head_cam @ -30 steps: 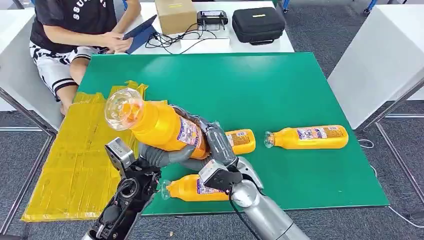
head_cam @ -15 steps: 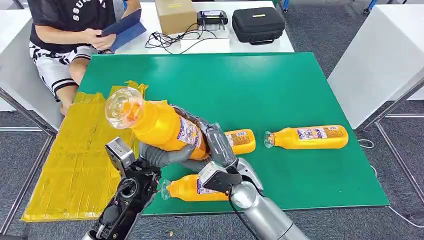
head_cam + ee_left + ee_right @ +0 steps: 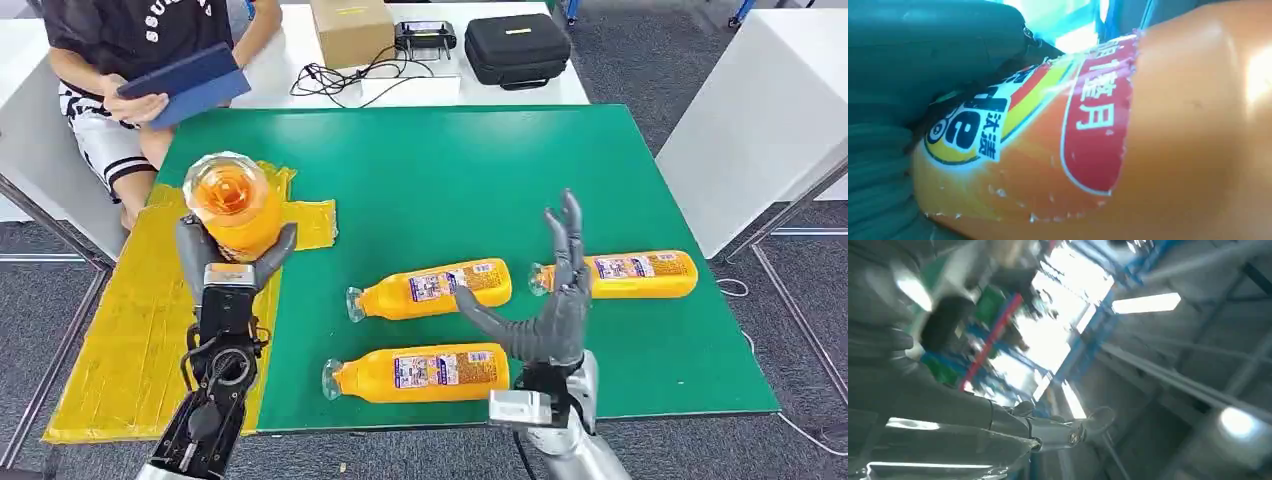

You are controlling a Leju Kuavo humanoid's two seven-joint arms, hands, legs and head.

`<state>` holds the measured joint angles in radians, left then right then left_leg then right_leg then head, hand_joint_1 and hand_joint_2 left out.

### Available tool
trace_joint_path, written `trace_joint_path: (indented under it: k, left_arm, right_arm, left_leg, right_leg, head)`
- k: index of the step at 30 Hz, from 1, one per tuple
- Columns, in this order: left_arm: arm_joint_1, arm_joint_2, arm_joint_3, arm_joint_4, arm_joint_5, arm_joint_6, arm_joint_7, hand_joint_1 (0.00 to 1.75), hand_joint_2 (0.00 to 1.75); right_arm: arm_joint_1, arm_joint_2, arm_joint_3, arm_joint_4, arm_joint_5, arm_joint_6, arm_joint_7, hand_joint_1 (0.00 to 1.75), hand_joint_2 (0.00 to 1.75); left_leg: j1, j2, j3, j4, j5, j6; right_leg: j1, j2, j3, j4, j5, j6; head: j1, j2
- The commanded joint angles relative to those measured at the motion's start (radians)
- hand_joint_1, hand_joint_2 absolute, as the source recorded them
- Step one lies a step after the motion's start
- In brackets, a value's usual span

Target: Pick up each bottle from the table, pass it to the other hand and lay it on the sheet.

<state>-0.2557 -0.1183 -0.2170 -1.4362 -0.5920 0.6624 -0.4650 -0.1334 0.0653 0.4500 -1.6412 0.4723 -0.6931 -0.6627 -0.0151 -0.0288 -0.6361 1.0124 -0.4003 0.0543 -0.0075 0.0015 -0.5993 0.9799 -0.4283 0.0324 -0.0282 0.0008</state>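
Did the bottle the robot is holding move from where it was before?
Yes. The held bottle went left with the left hand, off the green table and over the yellow sheet.

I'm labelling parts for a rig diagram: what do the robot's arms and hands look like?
Each robot hand, left and right, has dark grey fingers above a silver box-shaped wrist block. The left forearm is an open black frame with cables; the right forearm is smooth silver.

Both arms come up silver from below, black cables looping along the left one. The left hand [image 3: 232, 262] has grey fingers above a boxy silver wrist block; the right hand [image 3: 548, 310] is dark grey (thumb thick, fingers slender) over a similar block.
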Motion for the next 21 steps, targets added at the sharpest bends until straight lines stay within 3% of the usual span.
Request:
trace_joint_path:
  k: [1,2,3,7,13,15,16,21]
  left_arm:
    - [-0.103,0.009,0.188,0.263,-0.879,0.031,0.344,1.75,1.75]
    - [-0.118,0.047,0.162,0.288,-0.979,0.009,0.438,1.75,1.75]
    - [-0.196,0.219,-0.124,0.367,-0.979,-0.045,0.748,1.75,1.75]
    - [-0.349,0.308,-0.406,0.605,-0.979,-0.238,0.931,1.75,1.75]
    - [-0.445,0.274,-0.358,0.926,-0.979,-0.312,0.817,1.75,1.75]
    - [-0.462,0.275,-0.375,0.971,-0.979,-0.333,0.894,1.75,1.75]
    - [-0.460,0.275,-0.359,0.982,-0.979,-0.337,0.904,1.75,1.75]
    - [-0.442,0.286,-0.328,0.999,-0.979,-0.351,0.927,1.75,1.75]
  right_arm:
    - [0.106,0.096,-0.265,-0.186,0.063,-0.005,-0.035,0.00,1.75]
    - [0.106,0.095,-0.267,-0.183,0.065,-0.005,-0.035,0.00,1.75]
    - [0.107,0.094,-0.271,-0.178,0.070,-0.005,-0.035,0.00,1.75]
    - [0.104,0.079,-0.264,-0.142,0.063,-0.005,-0.035,0.00,1.75]
    - [0.073,0.085,-0.297,-0.088,0.090,-0.005,-0.035,0.00,1.75]
    - [0.048,0.089,-0.307,-0.072,0.083,-0.005,-0.035,0.00,1.75]
    - [0.039,0.090,-0.307,-0.065,0.091,-0.005,-0.032,0.00,1.75]
    - [0.034,0.102,-0.306,-0.067,0.126,-0.005,-0.020,0.00,1.75]
  left_leg:
    - [0.001,0.001,0.006,0.000,-0.002,-0.004]
    - [0.000,-0.001,0.004,-0.001,-0.001,-0.004]
    - [0.001,0.000,0.005,-0.001,-0.001,-0.004]
    - [0.001,-0.003,0.003,-0.001,0.002,-0.004]
    - [0.002,0.003,0.008,-0.002,0.001,-0.007]
    - [0.002,0.005,0.004,-0.001,0.002,-0.005]
    - [0.003,0.009,0.009,-0.001,-0.001,-0.008]
    - [0.002,0.008,0.003,0.000,0.001,-0.005]
  right_leg:
    - [0.001,-0.002,0.006,0.000,-0.003,-0.001]
    - [0.000,-0.002,0.004,0.000,-0.001,-0.001]
    - [0.001,-0.002,0.005,-0.001,-0.002,-0.001]
    - [0.001,-0.005,0.002,-0.001,-0.001,-0.002]
    - [0.002,0.000,0.006,-0.002,0.001,-0.004]
    - [0.001,0.004,0.002,0.000,0.002,-0.004]
    - [0.002,0.005,0.008,-0.001,0.001,-0.004]
    - [0.001,0.006,0.001,0.000,0.002,-0.004]
  head:
    - [0.000,0.000]
    - [0.000,0.000]
    - [0.000,0.000]
    - [0.000,0.000]
    - [0.000,0.000]
    - [0.000,0.000]
    - [0.000,0.000]
    - [0.000,0.000]
